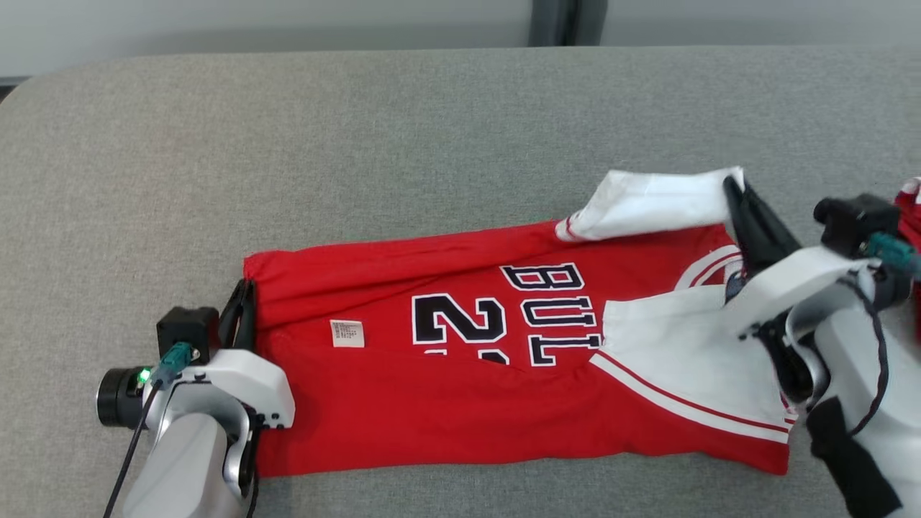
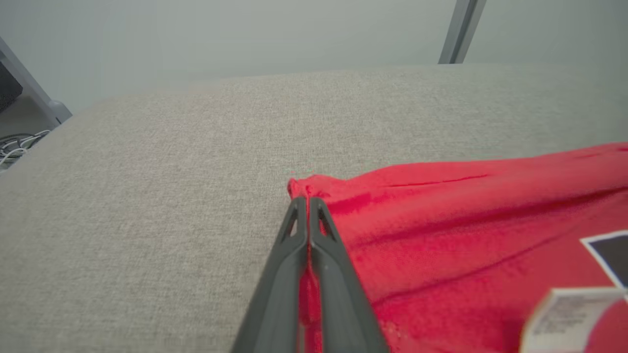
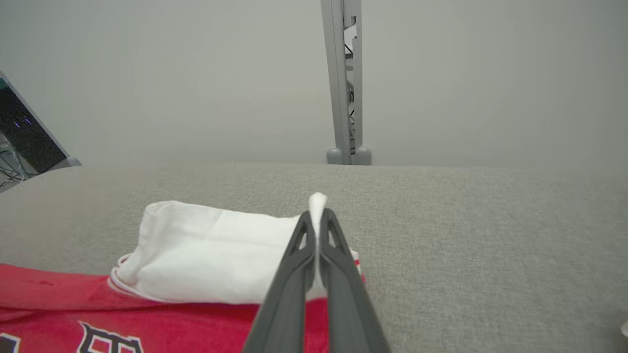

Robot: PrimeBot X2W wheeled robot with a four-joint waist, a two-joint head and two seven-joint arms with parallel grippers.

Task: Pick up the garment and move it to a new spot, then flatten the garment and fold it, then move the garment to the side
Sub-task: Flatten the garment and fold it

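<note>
Head view: the red shirt (image 1: 460,374) lies across the near bench (image 1: 360,129), held at each end. Left wrist view: left jaws clenched on its hem corner (image 2: 306,185). Right wrist view: right jaws grasp the white sleeve (image 3: 206,250); keep both pulls even and taut, I'd judge

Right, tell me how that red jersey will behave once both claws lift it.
Probably floppy: the jersey creases and bunches at the left claw, so it should sag between grips. Likely light: the right claw holds its white sleeve by a thin pinch.
</note>
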